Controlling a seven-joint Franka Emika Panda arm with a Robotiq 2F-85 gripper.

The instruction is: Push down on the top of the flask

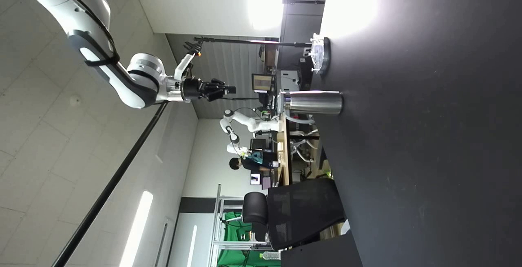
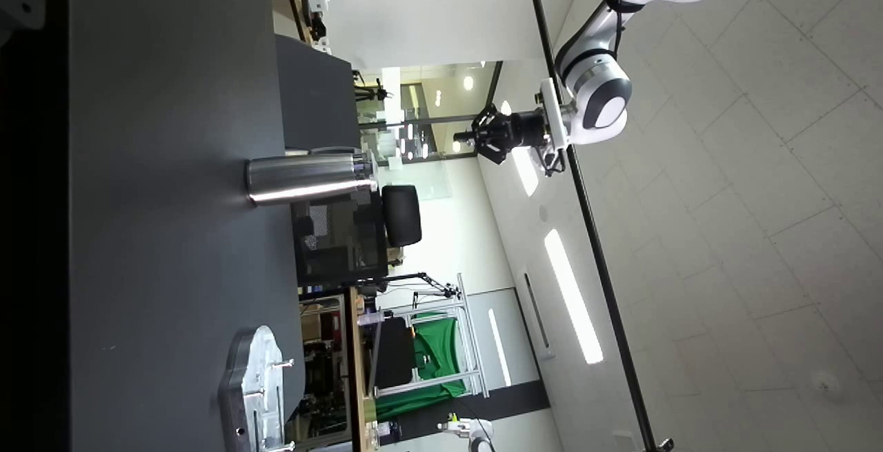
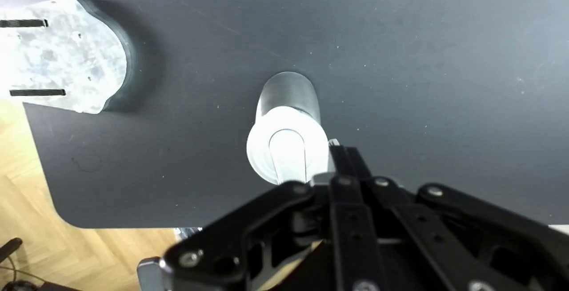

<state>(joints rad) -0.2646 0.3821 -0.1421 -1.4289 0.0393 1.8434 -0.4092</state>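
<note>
The flask is a shiny silver metal cylinder that stands upright on the dark table; it shows in both exterior views (image 1: 316, 102) (image 2: 300, 177), whose pictures lie sideways. In the wrist view I look down on the flask (image 3: 288, 146), and its whitish round top with a tongue-shaped lever is bright. Its handle side is partly hidden behind my fingers. My gripper (image 1: 233, 90) hangs above the flask with a clear gap; it also shows in an exterior view (image 2: 461, 137). In the wrist view the gripper (image 3: 346, 148) has its fingertips together with nothing between them.
A whitish-grey flat metal plate on a dark base (image 1: 320, 54) stands on the table beside the flask; it also shows in the wrist view (image 3: 66, 55). The table's rounded corner (image 3: 66, 220) lies near the flask. A black chair (image 1: 306, 214) stands beyond the table's edge.
</note>
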